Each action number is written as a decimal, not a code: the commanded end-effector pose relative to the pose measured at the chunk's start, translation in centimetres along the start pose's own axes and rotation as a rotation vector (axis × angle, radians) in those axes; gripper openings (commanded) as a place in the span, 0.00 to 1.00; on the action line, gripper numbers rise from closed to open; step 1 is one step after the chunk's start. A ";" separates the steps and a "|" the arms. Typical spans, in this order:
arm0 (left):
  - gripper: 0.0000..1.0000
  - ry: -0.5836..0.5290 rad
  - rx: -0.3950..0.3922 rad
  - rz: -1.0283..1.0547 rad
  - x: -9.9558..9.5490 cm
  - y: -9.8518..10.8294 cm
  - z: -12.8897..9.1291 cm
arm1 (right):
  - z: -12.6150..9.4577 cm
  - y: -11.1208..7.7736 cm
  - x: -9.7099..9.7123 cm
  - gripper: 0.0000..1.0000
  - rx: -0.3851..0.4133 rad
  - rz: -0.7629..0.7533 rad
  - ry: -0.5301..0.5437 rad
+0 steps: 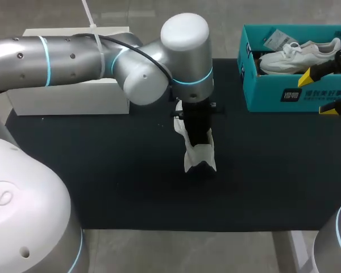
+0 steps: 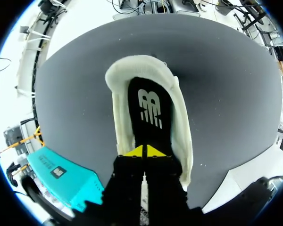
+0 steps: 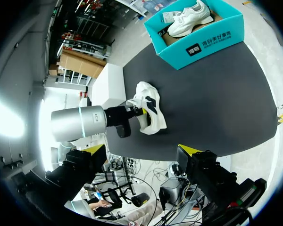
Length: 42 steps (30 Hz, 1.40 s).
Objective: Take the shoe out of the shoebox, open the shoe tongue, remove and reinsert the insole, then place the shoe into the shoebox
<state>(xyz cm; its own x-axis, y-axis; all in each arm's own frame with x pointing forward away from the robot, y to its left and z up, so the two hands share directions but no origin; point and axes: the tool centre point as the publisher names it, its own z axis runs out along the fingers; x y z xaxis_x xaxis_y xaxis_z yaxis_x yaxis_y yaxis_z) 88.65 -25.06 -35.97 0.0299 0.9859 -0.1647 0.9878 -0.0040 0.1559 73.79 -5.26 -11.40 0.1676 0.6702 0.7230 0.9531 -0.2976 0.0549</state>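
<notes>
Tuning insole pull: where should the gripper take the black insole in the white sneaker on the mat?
Pinch the black insole at the end away from the left gripper, coming down through the white sneaker's opening. Its padded walls block the sides; likely only that end is reachable.

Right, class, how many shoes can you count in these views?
2. One shoe lies in the teal shoebox at the table's far right. A second shoe sits mid-table on the black mat, at the left gripper. No others show.
</notes>
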 end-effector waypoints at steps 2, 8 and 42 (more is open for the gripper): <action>0.00 0.010 -0.018 0.003 0.4 0.7 0.1 | 0.1 0.1 0.1 1.00 0.001 0.002 -0.003; 1.00 0.016 -0.023 -0.001 0.4 0.6 0.2 | 0.1 0.1 0.1 1.00 0.001 0.002 -0.003; 1.00 0.002 -0.132 -0.082 0.8 7.1 -5.0 | 0.1 0.1 0.1 1.00 0.001 0.002 -0.003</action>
<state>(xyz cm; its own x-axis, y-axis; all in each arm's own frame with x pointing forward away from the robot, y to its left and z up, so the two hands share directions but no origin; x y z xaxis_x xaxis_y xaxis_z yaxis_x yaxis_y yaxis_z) 94.14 -23.66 -30.78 -0.0446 0.9834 -0.1759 0.9572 0.0925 0.2744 73.79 -5.26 -11.40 0.1676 0.6702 0.7230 0.9531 -0.2976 0.0549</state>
